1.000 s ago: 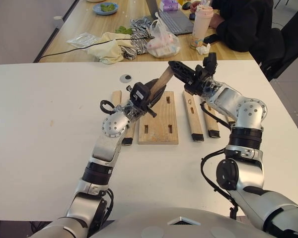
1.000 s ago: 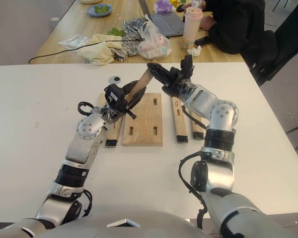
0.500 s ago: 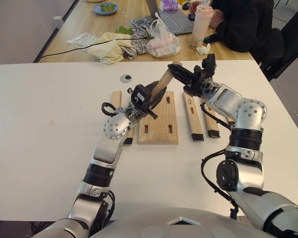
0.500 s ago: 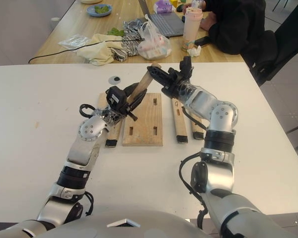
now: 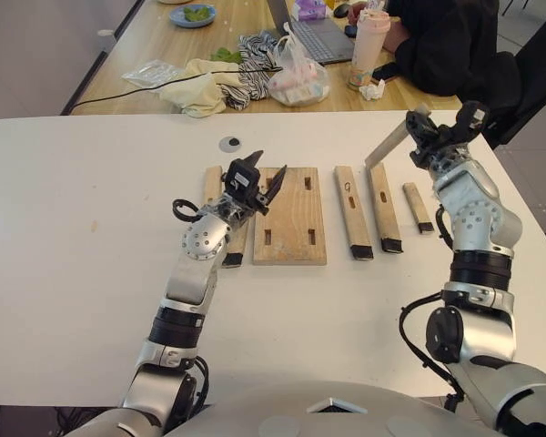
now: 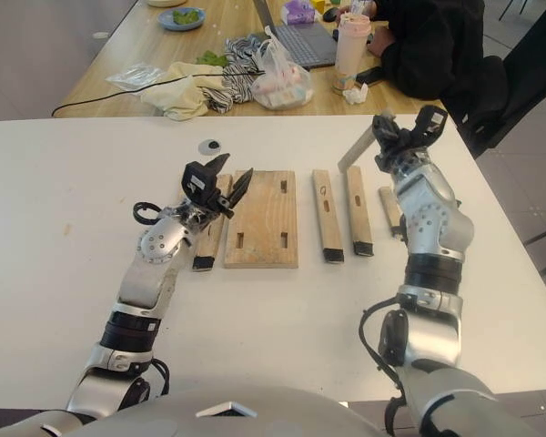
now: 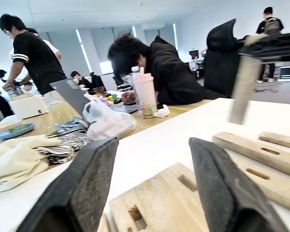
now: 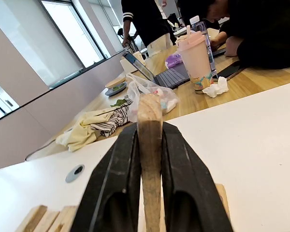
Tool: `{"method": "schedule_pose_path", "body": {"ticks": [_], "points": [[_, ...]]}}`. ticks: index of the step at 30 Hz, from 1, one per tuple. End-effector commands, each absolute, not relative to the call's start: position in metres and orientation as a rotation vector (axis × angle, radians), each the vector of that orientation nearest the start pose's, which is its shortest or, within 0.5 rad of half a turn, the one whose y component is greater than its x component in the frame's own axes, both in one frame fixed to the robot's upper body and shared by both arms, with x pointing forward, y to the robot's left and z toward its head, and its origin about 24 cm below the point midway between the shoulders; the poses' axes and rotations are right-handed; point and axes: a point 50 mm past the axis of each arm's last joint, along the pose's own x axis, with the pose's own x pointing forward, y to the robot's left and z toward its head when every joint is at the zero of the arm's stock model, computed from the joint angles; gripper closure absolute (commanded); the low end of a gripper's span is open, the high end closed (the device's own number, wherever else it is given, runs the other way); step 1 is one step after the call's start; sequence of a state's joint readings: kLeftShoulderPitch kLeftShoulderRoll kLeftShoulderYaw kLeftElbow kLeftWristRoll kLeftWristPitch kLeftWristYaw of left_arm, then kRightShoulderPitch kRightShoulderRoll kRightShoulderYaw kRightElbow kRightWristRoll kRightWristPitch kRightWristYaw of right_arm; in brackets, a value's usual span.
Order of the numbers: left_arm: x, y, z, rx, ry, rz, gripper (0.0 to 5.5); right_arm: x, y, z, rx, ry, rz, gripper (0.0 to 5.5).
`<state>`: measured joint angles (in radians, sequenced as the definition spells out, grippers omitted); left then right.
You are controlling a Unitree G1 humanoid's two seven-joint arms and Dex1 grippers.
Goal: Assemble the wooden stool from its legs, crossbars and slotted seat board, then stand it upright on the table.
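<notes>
While right pincer point(image 8: 149, 129) clamps it, crossbar point(image 5: 390, 145) aloft

Your seat board point(image 5: 289, 217) and the legs point(image 5: 353, 212) beside it look like pale, bare wood, matt and unvarnished, and some legs have black tips. The table point(image 5: 91, 228) is white, smooth and matt. The left gripper point(image 5: 269, 164) has dull black fingers point(image 7: 82, 188) that look like plastic. The right gripper point(image 8: 149, 128) clamps a crossbar point(image 8: 150, 159) of the same raw wood, its grain visible.
</notes>
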<state>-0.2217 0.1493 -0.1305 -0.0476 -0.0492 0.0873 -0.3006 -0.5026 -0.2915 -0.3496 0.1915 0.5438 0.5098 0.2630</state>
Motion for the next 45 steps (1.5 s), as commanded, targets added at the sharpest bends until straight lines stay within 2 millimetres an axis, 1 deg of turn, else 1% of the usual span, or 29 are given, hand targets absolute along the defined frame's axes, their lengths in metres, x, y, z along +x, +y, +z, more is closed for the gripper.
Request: {"method": "schedule_pose_path", "body": {"ticks": [1,4,6,8,15,19,22,24,27,29,30,31,33,35,37,38,40,42,44,45], "points": [[0.282,0.127,0.091,0.139,-0.116,-0.395,3.03,0.313,-0.243,0.126,0.345,0.044,0.151,5.12],[0.283,0.130,0.094,0.128,-0.122,-0.381,3.53,0.305,-0.242,0.111,0.346,0.077,0.125,5.12],[0.286,0.130,0.098,0.122,-0.131,-0.379,3.85,0.303,-0.242,0.103,0.347,0.086,0.101,5.12],[0.288,0.131,0.099,0.128,-0.128,-0.384,4.17,0.304,-0.242,0.099,0.358,0.086,0.084,5.12],[0.293,0.130,0.101,0.161,-0.117,-0.423,4.20,0.309,-0.243,0.083,0.402,0.095,0.020,5.12],[0.294,0.130,0.101,0.168,-0.116,-0.431,4.20,0.309,-0.247,0.074,0.390,0.110,-0.022,5.12],[0.294,0.128,0.101,0.172,-0.115,-0.438,4.20,0.309,-0.246,0.067,0.384,0.122,-0.038,5.12],[0.294,0.127,0.101,0.173,-0.115,-0.444,4.20,0.306,-0.242,0.060,0.338,0.144,-0.052,5.12],[0.293,0.127,0.101,0.165,-0.111,-0.443,4.20,0.296,-0.232,0.046,0.147,0.176,-0.036,5.12],[0.291,0.126,0.099,0.161,-0.106,-0.438,4.20,0.286,-0.220,0.026,0.009,0.223,0.003,5.12],[0.290,0.126,0.098,0.159,-0.104,-0.435,4.20,0.279,-0.217,0.013,0.000,0.268,0.002,5.12],[0.290,0.125,0.097,0.156,-0.103,-0.431,4.20,0.273,-0.216,0.001,0.018,0.317,-0.009,5.12],[0.290,0.124,0.097,0.146,-0.105,-0.418,4.20,0.259,-0.217,-0.025,0.140,0.454,-0.051,5.12],[0.290,0.123,0.096,0.141,-0.108,-0.406,4.20,0.247,-0.219,-0.041,0.200,0.552,-0.064,5.12],[0.290,0.126,0.095,0.132,-0.109,-0.383,4.20,0.241,-0.222,-0.046,0.190,0.597,-0.043,5.12],[0.290,0.126,0.095,0.129,-0.109,-0.374,4.20,0.241,-0.223,-0.045,0.173,0.606,-0.029,4.75],[0.289,0.126,0.093,0.123,-0.108,-0.361,4.20,0.241,-0.224,-0.041,0.133,0.623,0.015,4.41],[0.287,0.126,0.091,0.119,-0.106,-0.344,4.20,0.243,-0.221,-0.034,0.100,0.655,0.088,4.05],[0.286,0.127,0.089,0.109,-0.104,-0.319,4.20,0.246,-0.222,-0.022,0.108,0.671,0.134,3.80],[0.285,0.127,0.088,0.104,-0.105,-0.307,4.20,0.248,-0.223,-0.015,0.100,0.673,0.153,3.58]]}}
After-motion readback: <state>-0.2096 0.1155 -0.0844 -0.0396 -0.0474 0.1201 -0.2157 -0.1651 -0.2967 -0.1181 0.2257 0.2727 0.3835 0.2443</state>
